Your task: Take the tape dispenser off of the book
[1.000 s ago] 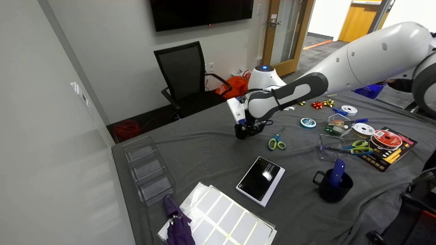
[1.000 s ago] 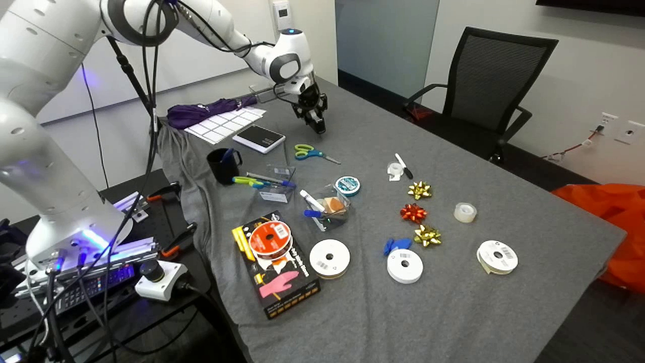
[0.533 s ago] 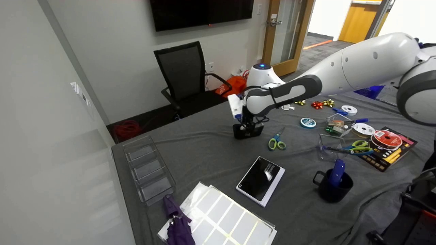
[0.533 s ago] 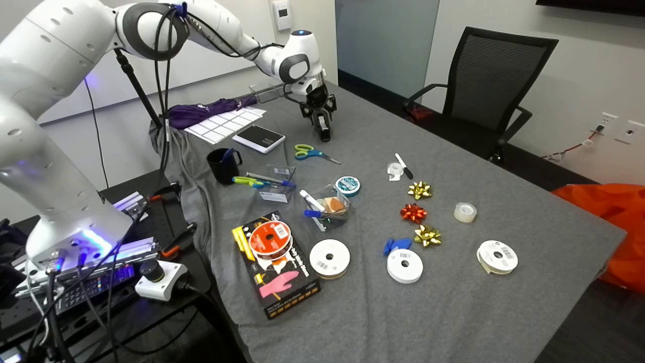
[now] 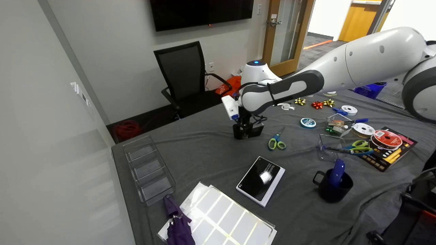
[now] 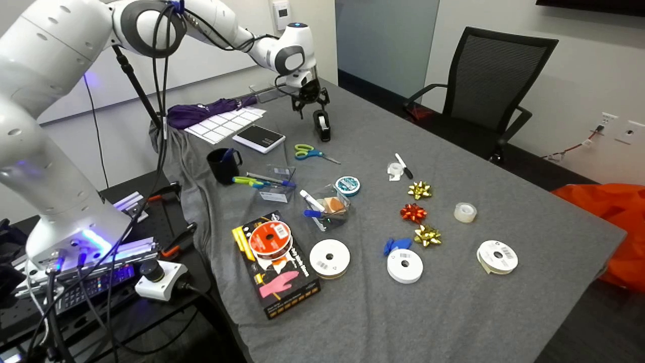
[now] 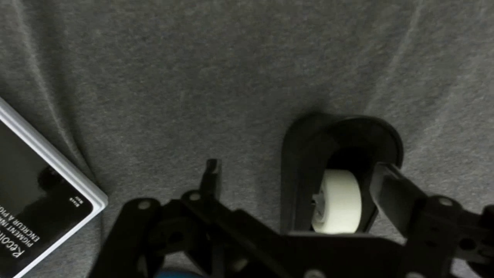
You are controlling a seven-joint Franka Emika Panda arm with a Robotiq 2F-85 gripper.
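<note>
The black tape dispenser (image 6: pixel 322 126), with a white tape roll in it, stands on the grey cloth, apart from the book. In an exterior view the dispenser (image 5: pixel 255 132) is partly covered by the gripper. The book (image 5: pixel 260 178), dark-covered with white edges, lies flat nearer that camera; nothing rests on it. At the left of the wrist view a corner of the book (image 7: pixel 31 216) shows. My gripper (image 7: pixel 297 170) is open, its fingers spread wide on either side of the dispenser (image 7: pixel 305 154) as seen from the wrist. In an exterior view the gripper (image 6: pixel 313 112) hangs just above and behind it.
Green-and-blue scissors (image 6: pixel 310 153) lie close to the dispenser. A dark mug (image 5: pixel 333 187) stands to one side of the book. A white grid panel (image 5: pixel 221 217), a purple umbrella (image 5: pixel 178 224) and a clear divided tray (image 5: pixel 150 170) lie on the table too.
The gripper was partly closed on the dispenser. The dispenser came down from a tilt to stand level on the cloth. The jaws have opened, and the gripper has lifted and drawn back from it.
</note>
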